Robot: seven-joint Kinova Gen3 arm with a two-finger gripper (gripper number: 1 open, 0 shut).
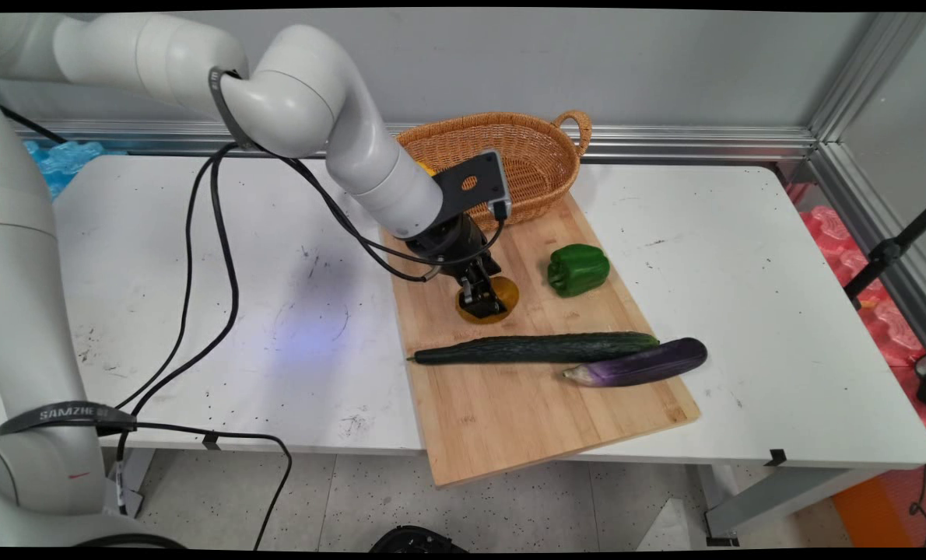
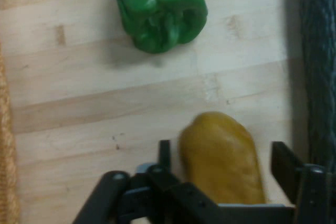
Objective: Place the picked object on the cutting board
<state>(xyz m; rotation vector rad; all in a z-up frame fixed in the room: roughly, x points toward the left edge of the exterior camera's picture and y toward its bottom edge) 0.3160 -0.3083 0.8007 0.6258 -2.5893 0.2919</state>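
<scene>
My gripper [image 1: 485, 297] reaches down onto the wooden cutting board [image 1: 525, 420] and stands open around a yellow-orange rounded vegetable [image 1: 502, 299]. In the hand view that vegetable [image 2: 220, 156] lies between the two fingers [image 2: 165, 153], with a small gap on each side. A green bell pepper [image 1: 578, 269] [image 2: 160, 9] rests on the board just beyond the gripper. A long dark cucumber [image 1: 537, 348] [image 2: 317, 77] lies across the board on the near side, with a purple eggplant [image 1: 640, 364] beside its right end.
A wicker basket [image 1: 510, 159] [image 2: 5, 156] stands at the far end of the board, partly behind the arm, with something yellow [image 1: 426, 166] showing inside. Black cables [image 1: 214, 257] hang from the arm over the white table [image 1: 743, 272]. The board's near end overhangs the table's front edge.
</scene>
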